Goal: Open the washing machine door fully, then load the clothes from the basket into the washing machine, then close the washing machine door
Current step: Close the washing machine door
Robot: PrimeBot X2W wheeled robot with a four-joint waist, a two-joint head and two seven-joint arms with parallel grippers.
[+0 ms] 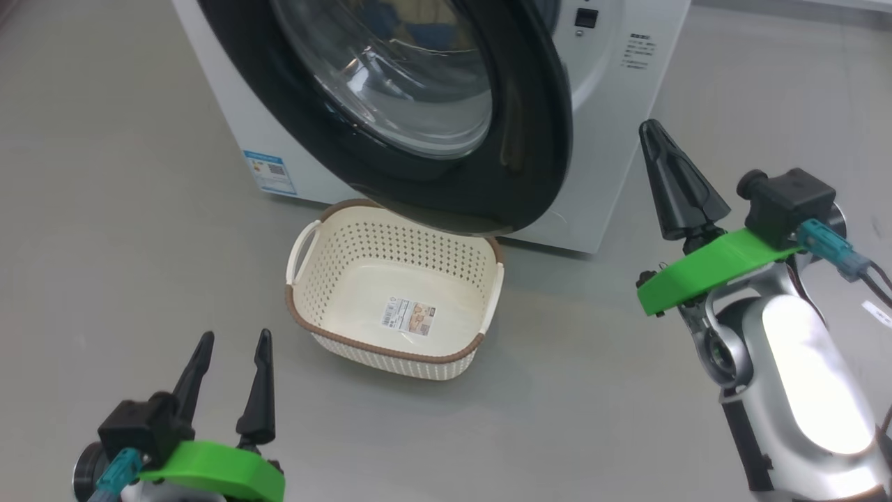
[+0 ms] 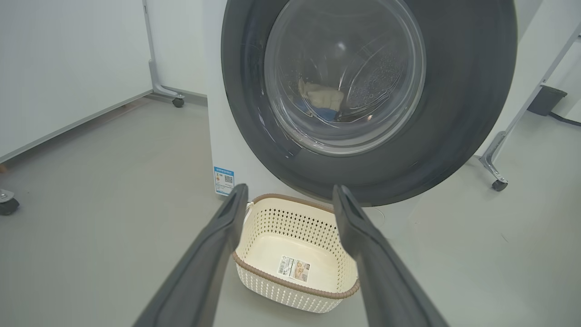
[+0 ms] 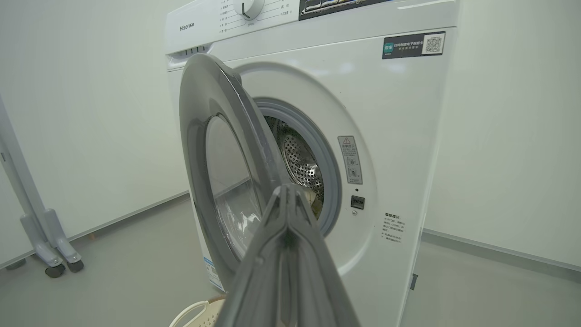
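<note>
The washing machine [image 1: 613,104] stands with its door [image 1: 529,139] ajar, the black rim hanging over the far edge of the basket [image 1: 390,348]. The basket is empty, its label sticker showing on the bottom. Through the door glass [image 2: 345,77] the clothes [image 2: 324,97] lie in the drum, cream with blue. My left gripper [image 1: 235,338] is open and holds nothing, near and left of the basket. My right gripper [image 1: 651,132] is shut and holds nothing, right of the door's free edge and apart from it. The right wrist view looks past the shut fingers [image 3: 288,213] into the steel drum [image 3: 299,159].
White frame legs on casters stand left [image 2: 174,97] and right [image 2: 497,181] of the machine, and another pair [image 3: 50,254] stands by the wall. White panels and walls close in behind. Grey floor surrounds the basket [image 2: 272,218].
</note>
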